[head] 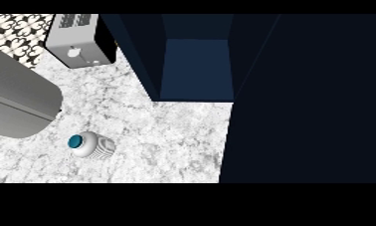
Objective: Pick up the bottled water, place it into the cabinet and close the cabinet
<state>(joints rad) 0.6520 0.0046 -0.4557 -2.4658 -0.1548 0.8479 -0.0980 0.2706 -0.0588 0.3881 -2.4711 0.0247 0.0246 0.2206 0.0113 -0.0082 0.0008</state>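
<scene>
The bottled water (89, 146) stands upright on the marble counter (169, 135) at the lower left, seen from above as a white ribbed body with a teal cap. The dark blue cabinet (197, 68) is open at the upper middle, and its inside floor shows bare. Its open door (308, 100) fills the right side of the view. A grey rounded object stands at the left edge, just above and left of the bottle and apart from it. No black hand shows anywhere.
A silver toaster (75, 41) stands at the back left, next to the cabinet's left wall. Patterned black-and-white tiles (22, 33) show in the top left corner. The door's edge bounds the counter on the right.
</scene>
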